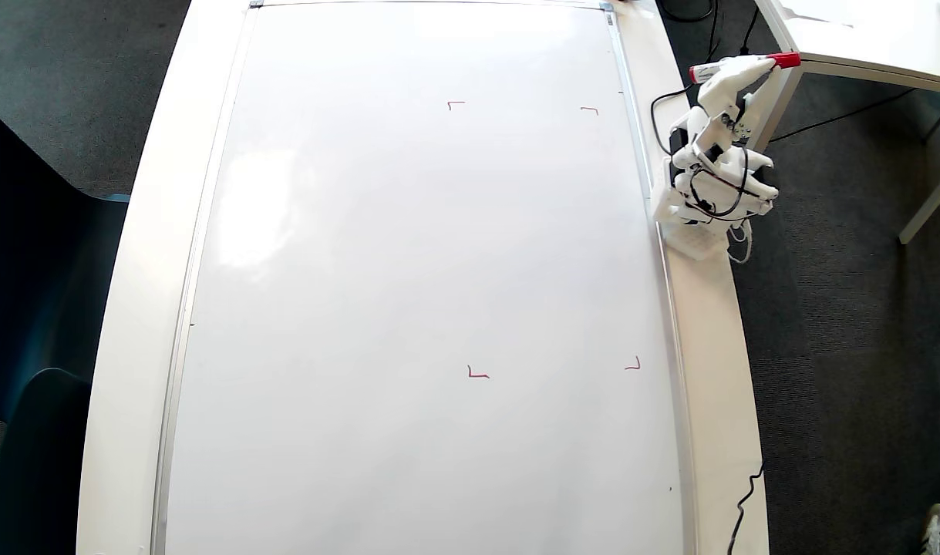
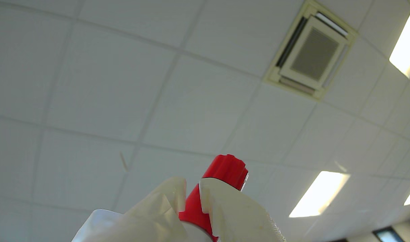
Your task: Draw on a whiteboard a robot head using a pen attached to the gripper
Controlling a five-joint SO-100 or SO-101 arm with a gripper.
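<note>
In the overhead view the board [image 1: 408, 293] fills most of the frame and is blank apart from four small red corner marks [image 1: 456, 104], which box in an area from about one o'clock down to five o'clock of its middle. No robot head is drawn yet. The arm [image 1: 712, 166] stands off the board's edge at two o'clock, folded up, and its gripper [image 1: 747, 71] is raised over the floor gap beside the side table [image 1: 863, 46], well apart from the board.

The fingers [image 2: 221, 201] are clamped tight on the pen [image 1: 739, 68], which lies roughly level, pointing from nine to three o'clock. In the wrist view the camera faces the ceiling [image 2: 124, 84], with the pen's red end [image 2: 225, 174] sticking out between the fingers.

The risks, as I judge them:
- The pen is far from upright, so a shallow swing down could scrape its barrel, not its tip, on the board.
- Which end writes cannot be told; a capped tip would leave no line.
- The first stroke could land outside the marked corners.
- Pressing too hard could twist the pen in the grip.
</note>
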